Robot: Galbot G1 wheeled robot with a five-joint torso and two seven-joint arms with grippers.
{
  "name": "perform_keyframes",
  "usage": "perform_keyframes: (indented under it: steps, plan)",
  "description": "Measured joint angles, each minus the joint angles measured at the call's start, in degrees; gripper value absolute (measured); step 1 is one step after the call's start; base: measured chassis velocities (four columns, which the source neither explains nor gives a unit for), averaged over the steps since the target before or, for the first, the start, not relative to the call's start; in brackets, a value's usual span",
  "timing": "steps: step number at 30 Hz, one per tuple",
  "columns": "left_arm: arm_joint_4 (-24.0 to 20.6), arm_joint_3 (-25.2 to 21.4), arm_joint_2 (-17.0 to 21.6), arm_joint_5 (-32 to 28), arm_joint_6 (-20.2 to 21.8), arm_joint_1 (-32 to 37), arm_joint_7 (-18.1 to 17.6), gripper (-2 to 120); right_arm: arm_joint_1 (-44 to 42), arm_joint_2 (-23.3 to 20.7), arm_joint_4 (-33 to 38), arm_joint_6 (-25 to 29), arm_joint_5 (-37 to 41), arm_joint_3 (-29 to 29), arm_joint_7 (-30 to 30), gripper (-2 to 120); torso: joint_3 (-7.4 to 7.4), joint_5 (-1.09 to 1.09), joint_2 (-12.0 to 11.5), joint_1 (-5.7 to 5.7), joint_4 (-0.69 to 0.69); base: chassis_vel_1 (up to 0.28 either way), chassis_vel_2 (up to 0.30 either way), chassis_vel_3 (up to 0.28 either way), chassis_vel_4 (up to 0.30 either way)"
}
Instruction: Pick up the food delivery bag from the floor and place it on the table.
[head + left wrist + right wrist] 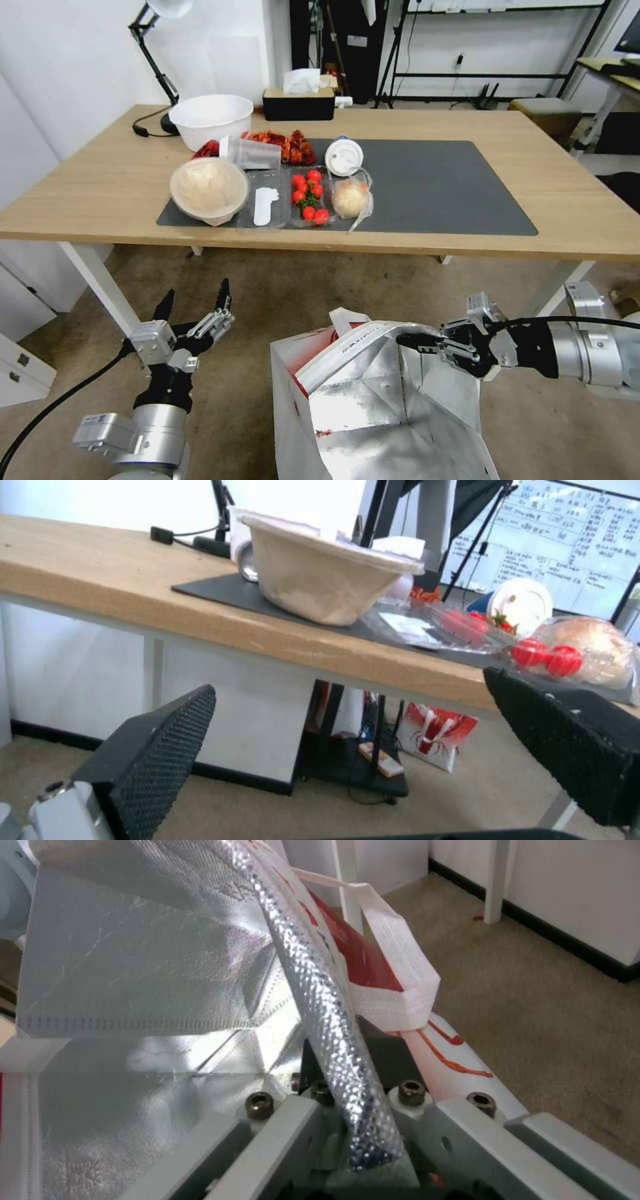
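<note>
The food delivery bag (pixel 373 413), red and white with silver foil lining, stands open before me, in front of the table (pixel 100 187); its bottom is cut off by the head view's lower edge. My right gripper (pixel 408 341) is shut on the bag's right top rim beside a white strap handle. In the right wrist view the folded foil rim (pixel 320 990) runs between the jaws of my right gripper (pixel 347 1065). My left gripper (pixel 195 301) hangs open and empty above the carpeted floor (pixel 267 293), left of the bag. In the left wrist view my left gripper (pixel 360 745) faces the table's front edge (pixel 200 625).
On the dark mat (pixel 433 187) lie a lidded bowl (pixel 208 189), tomatoes (pixel 310 197), a bagged bun (pixel 350 198) and a cup (pixel 344 157). A white table leg (pixel 100 287) stands left of my left gripper. Another red-and-white bag (pixel 437 735) sits beyond the table.
</note>
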Motion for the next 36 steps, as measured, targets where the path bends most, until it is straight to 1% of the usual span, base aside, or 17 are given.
perform_keyframes:
  steps: [11,16,18,20,22,31,34,35,36]
  plan:
    - [-0.3,0.0,0.0,0.1,0.0,0.2,0.0,100,0.1,0.0,0.1,0.1,-0.2,0.0,-0.1,0,1.77,0.00,3.0,1.25,0.00,0.000,0.000,0.000,0.000]
    - [-0.5,0.0,0.0,0.1,0.0,0.3,0.1,100,0.1,0.0,0.1,0.1,-0.2,0.0,-0.2,0,2.30,0.00,3.9,1.63,0.00,0.000,0.000,0.000,0.000]
    - [-0.6,-0.1,0.0,0.2,0.0,0.4,0.1,100,0.0,0.0,0.2,0.2,-0.4,0.0,-0.3,0,2.71,0.00,4.7,1.93,0.00,0.000,0.000,0.000,0.000]
    - [-0.6,-0.1,0.0,0.2,0.0,0.5,0.1,100,0.0,0.0,0.2,0.2,-0.4,0.0,-0.3,0,2.77,0.00,4.7,1.96,0.00,0.000,0.000,0.000,0.000]
    - [-0.7,-0.1,0.0,0.2,0.0,0.6,0.1,100,0.0,0.1,0.3,0.2,-0.5,0.0,-0.4,0,3.38,0.00,5.7,2.34,0.00,0.000,0.000,0.000,0.000]
    - [-1.1,-0.3,-0.1,0.3,0.0,0.9,0.2,100,-0.1,0.2,0.6,0.2,-0.6,0.0,-0.5,0,4.37,0.00,7.5,3.09,0.00,0.000,0.000,0.000,0.000]
    - [-1.2,-0.3,0.0,0.3,0.0,1.0,0.2,100,-0.1,0.3,0.7,0.2,-0.6,0.0,-0.5,0,4.96,0.00,8.5,3.58,0.00,0.000,0.000,0.000,0.000]
    - [-1.2,-0.3,0.0,0.3,0.0,1.0,0.2,100,-0.1,0.3,0.7,0.2,-0.6,0.0,-0.5,0,4.96,0.00,8.5,3.58,0.00,0.000,0.000,0.000,0.000]
    - [-1.3,-0.3,0.0,0.3,0.0,1.1,0.2,100,-0.2,0.3,0.8,0.2,-0.6,0.0,-0.5,0,5.29,0.00,9.1,3.79,0.00,0.000,0.000,0.000,0.000]
